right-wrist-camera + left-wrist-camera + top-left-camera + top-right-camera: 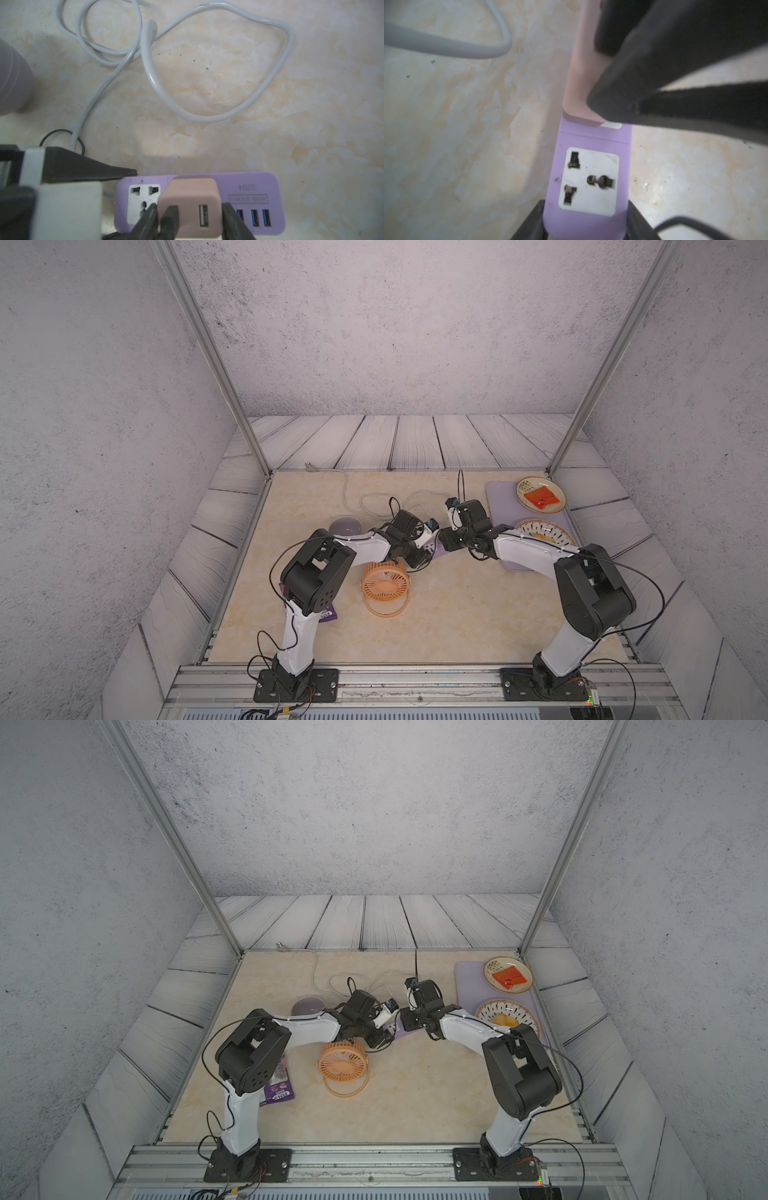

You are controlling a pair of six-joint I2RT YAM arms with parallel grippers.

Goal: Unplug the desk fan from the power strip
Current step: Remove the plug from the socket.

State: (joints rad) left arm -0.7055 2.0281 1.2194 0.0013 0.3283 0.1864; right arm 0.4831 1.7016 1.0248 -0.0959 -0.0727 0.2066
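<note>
Marble table (pixel 457 614) — mid-frame in both top views the strip (pixel 439 551) (pixel 400 1031) shows only a sliver; left gripper (pixel 584 205) clamps it, right gripper (pixel 189 209) pinches the plug (pixel 193 191).

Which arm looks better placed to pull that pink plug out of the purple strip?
Right: the right gripper straddles the pink plug, fingers against both sides, while the left gripper clamps the power strip, steadying it.

Centre of bench (pixel 457 614): power strip (pixel 257 199), with plug block (pixel 191 199) seated in it. Desk fan (pixel 385 583) stands in front of the strip. Cable (pixel 374 506) loops behind it. Bowl (pixel 345 526) sits left. Tray (pixel 500 497) lies right, carrying rear plate (pixel 536 484) and front plate (pixel 540 526).
</note>
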